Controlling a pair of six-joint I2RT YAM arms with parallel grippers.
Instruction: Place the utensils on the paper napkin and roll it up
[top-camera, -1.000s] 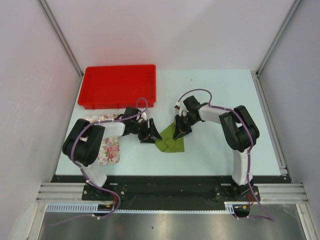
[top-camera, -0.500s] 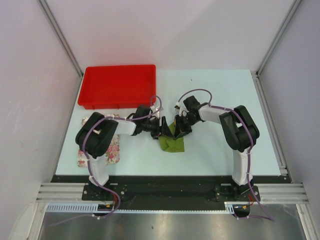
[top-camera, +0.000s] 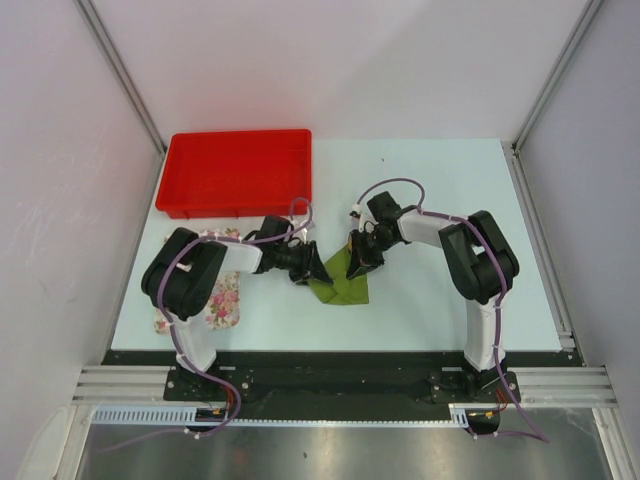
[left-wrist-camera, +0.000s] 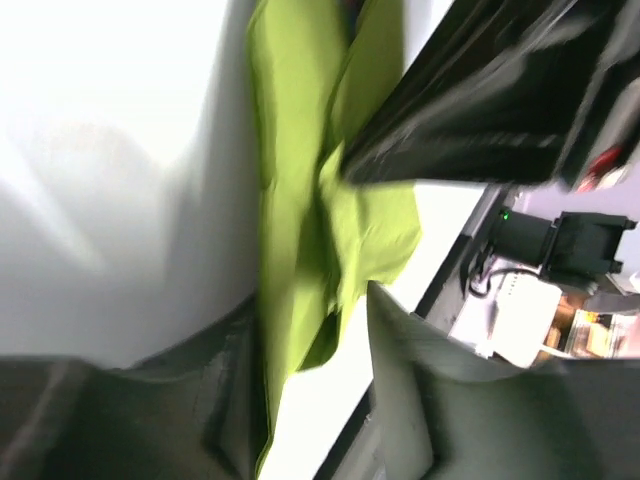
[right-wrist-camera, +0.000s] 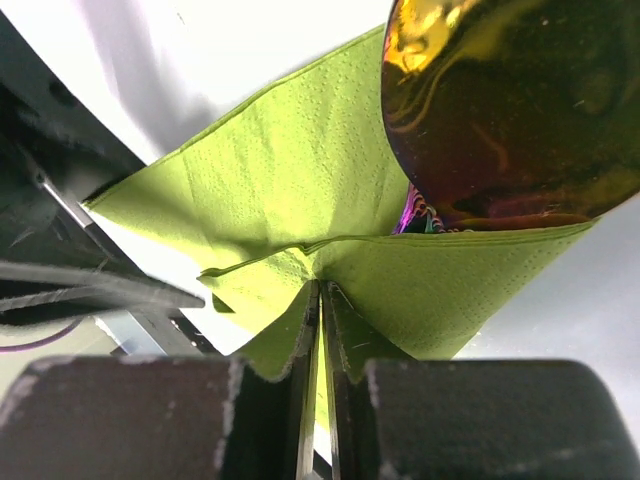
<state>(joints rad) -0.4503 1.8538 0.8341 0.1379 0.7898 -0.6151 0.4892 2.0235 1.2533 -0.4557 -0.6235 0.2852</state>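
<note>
The olive-green paper napkin lies partly folded mid-table. It shows in the left wrist view and the right wrist view. A shiny golden spoon end and a bit of pink-purple cutlery lie in its fold. My right gripper is shut on a pinched fold of the napkin. My left gripper is open at the napkin's left edge. The edge runs between its fingers, close along the left one.
A red tray stands at the back left. A floral pink and white cloth lies at the front left under the left arm. The table's front edge runs just beyond the napkin.
My left gripper swung right to the napkin's left edge, then drew back slightly left and nearer. The right gripper has kept its hold and not moved.
</note>
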